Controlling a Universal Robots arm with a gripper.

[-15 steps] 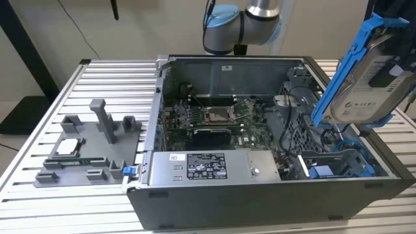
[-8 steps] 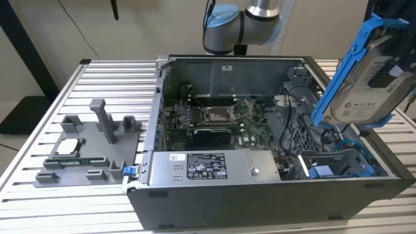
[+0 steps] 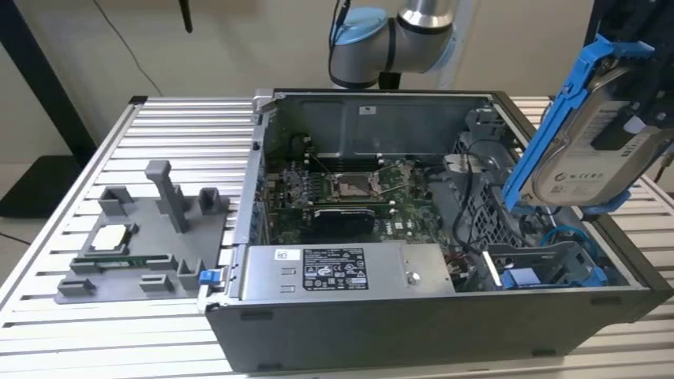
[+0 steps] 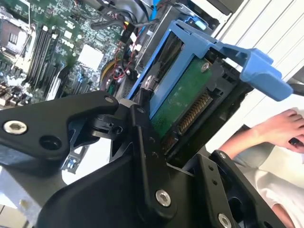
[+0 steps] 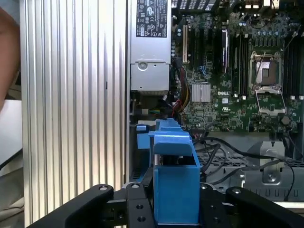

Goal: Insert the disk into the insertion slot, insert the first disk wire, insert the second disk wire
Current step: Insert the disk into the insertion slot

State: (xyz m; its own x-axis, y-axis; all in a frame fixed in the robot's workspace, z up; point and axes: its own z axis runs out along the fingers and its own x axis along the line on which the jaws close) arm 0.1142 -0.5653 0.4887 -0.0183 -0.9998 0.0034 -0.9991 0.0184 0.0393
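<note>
The disk [image 3: 585, 134], silver-grey with a white label in a bright blue carrier frame, hangs tilted on edge above the right end of the open dark-grey computer case [image 3: 421, 324]. My gripper [image 3: 635, 118] is shut on it from the exterior view's right. In the second wrist view the black fingers [image 4: 142, 128] clamp the disk [image 4: 178, 102], whose green board and connector face the camera. In the first wrist view the blue carrier [image 5: 175, 180] sits between the fingers. The insertion slot [image 3: 548, 264], a grey metal bay with a blue part inside, lies just below the disk.
The motherboard [image 3: 353, 193] fills the case's middle, and the grey labelled power-supply box [image 3: 337, 270] lies along its front. Loose black cables [image 3: 469, 205] run beside the bay. A grey fixture [image 3: 147, 237] with parts stands on the slatted table. A person's hand [image 4: 280, 128] rests nearby.
</note>
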